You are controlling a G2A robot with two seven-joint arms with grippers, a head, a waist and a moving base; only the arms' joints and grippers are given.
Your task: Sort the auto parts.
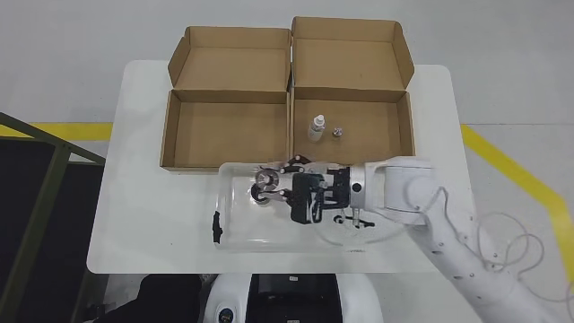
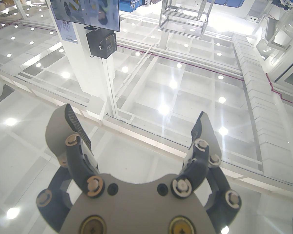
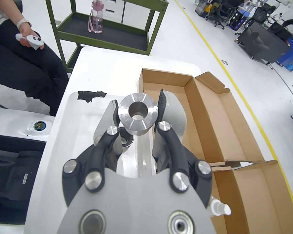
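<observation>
Gripping a silver metal bushing with a round bore (image 3: 138,119), the right end effector (image 3: 138,109) is clamped across the part's round wall, one finger on each side. The bored face is turned back toward the wrist. In the top view that end effector (image 1: 272,187) hangs over the far end of the clear plastic tray (image 1: 240,231), at the front of the white tabletop (image 1: 148,161). A second ring-shaped metal part (image 3: 125,140) lies in the tray just below the fingers.

Here is the relation that counts. Both cartons sit beyond the tray, away from the robot. The left brown cardboard box (image 1: 224,135) lies almost straight ahead of the held bushing, just past the tray's far rim. The right brown cardboard box (image 1: 381,130) is off to the robot's right, and it already holds a small white spray bottle (image 1: 317,126) and a small metal piece (image 1: 339,131). Which carton this bushing belongs in, I cannot tell. Either way the carry looks short, a lift over a low cardboard wall.

The left end effector (image 2: 135,122) is spread wide with nothing between its fingers, and it points up at the ceiling. So the right arm looks like the one to finish this.
</observation>
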